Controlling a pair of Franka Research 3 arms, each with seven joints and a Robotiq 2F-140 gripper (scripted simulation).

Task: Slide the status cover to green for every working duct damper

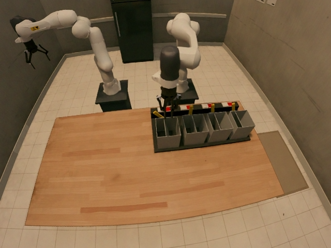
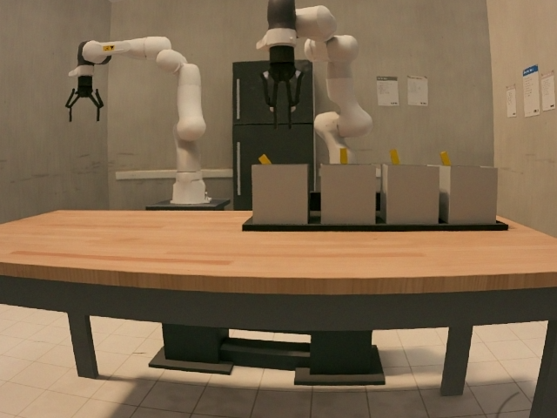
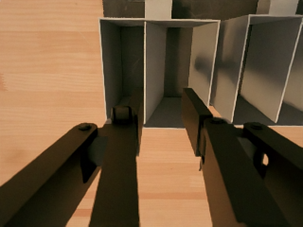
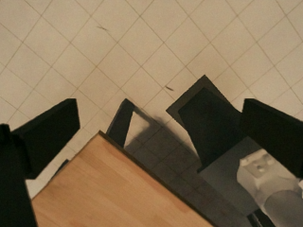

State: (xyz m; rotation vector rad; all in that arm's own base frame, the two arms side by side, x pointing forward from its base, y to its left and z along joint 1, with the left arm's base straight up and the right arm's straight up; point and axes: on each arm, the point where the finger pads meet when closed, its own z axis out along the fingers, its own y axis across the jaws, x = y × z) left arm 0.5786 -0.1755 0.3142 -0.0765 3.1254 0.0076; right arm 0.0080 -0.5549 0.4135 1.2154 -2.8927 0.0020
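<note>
My left pincer [image 1: 168, 117] [image 2: 283, 127] [image 3: 162, 102] is partly spread with nothing between its fingers, hanging above the end damper [image 1: 168, 141] [image 2: 279, 193] [image 3: 155, 71] on the dark tray [image 1: 186, 147] [image 2: 373, 226]. All four dampers stand upright on that tray, and red shows on the slider strip [image 1: 197, 107] along its arm-side edge. The end damper's yellow lever [image 1: 158, 114] [image 2: 264, 158] leans over. My right pincer [image 1: 41, 64] [image 2: 83, 120] [image 4: 160, 113] is spread wide, well apart from the tray.

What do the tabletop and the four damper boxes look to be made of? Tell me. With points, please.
Tabletop [image 1: 115, 176] [image 2: 270, 252]: probably satin-finished wood; grained strips in varied tones.

Damper boxes [image 1: 168, 141] [image 2: 280, 193] [image 3: 156, 71]: matt grey, thin straight walls; painted sheet metal or plastic, I can't tell which.
</note>
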